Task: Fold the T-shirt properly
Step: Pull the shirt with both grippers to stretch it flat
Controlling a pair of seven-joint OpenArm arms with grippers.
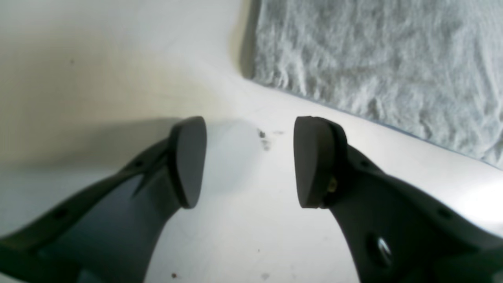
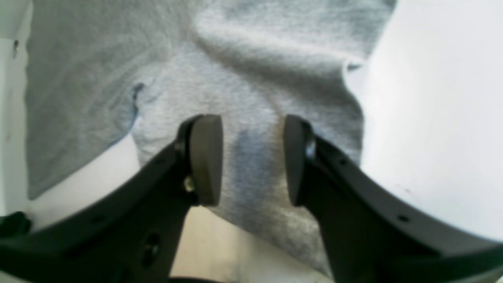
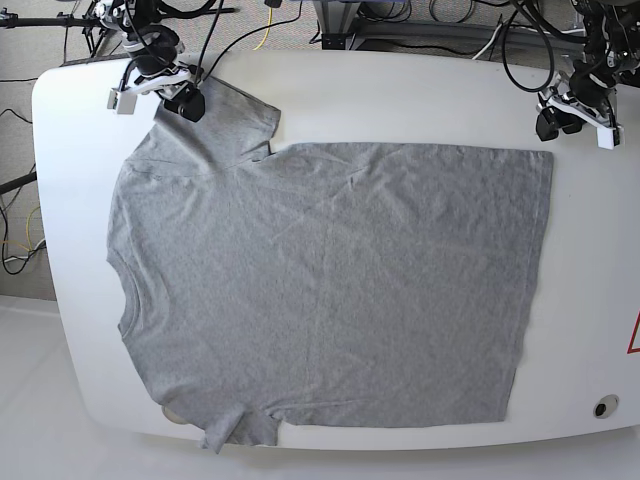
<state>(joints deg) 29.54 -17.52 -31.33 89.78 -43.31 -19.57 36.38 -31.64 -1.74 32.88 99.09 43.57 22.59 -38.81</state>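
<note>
Grey T-shirt nearly fills my white tabletop, one sleeve overhanging the near edge. My right pincer straddles the far sleeve, jaws apart; my left pincer gapes over the bare far corner.

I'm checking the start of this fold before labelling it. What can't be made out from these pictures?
- Base view: the lower sleeve hangs past the table edge; its end is cut off by the frame.
- Base view: both claws are too small to judge; the right claw is hidden under its wrist.
- Right wrist view: whether the pads pinch the T-shirt is unclear; fabric is blurred.
- Left wrist view: the left claw stands open over bare table; the T-shirt's hem is blurred.
</note>
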